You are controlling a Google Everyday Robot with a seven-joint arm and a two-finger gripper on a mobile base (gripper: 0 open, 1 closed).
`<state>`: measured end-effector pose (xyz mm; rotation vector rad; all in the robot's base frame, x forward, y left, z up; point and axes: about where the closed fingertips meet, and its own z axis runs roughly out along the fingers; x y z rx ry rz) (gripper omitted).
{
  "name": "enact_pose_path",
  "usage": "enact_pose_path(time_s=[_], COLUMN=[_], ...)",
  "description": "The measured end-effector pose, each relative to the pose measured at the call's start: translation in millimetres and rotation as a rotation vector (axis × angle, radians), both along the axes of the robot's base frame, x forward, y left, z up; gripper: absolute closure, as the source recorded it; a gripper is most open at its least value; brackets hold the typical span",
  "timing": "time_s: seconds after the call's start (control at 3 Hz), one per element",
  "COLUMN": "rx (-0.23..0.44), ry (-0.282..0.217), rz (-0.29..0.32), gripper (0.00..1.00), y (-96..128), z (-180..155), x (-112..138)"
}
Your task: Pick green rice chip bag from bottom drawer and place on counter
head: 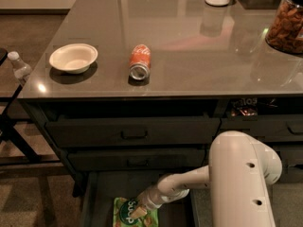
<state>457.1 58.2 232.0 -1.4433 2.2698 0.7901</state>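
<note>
Claw on crinkly green rice chip bag in dark bottom drawer; grip unclear

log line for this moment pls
end effector: at green rice chip bag | bag: inside bottom drawer | counter: bag not placed

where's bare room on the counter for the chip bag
Widest bare stretch of the counter: between the red soda can and the jar, to the front edge. Narrower gap between white bowl and can. Crowded by the jar. The end effector is at the green rice chip bag in the bottom drawer.
</note>
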Motion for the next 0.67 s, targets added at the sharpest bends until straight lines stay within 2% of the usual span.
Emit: enact_pose_path(time_s=[0.33,0.67], rx=[0.000,-0.002], ry=[0.000,0.000], rz=[0.000,0.001], gripper=[0.00,0.00], y=[0.0,0.4], z=[0.0,-0.7], x=[0.0,-0.3])
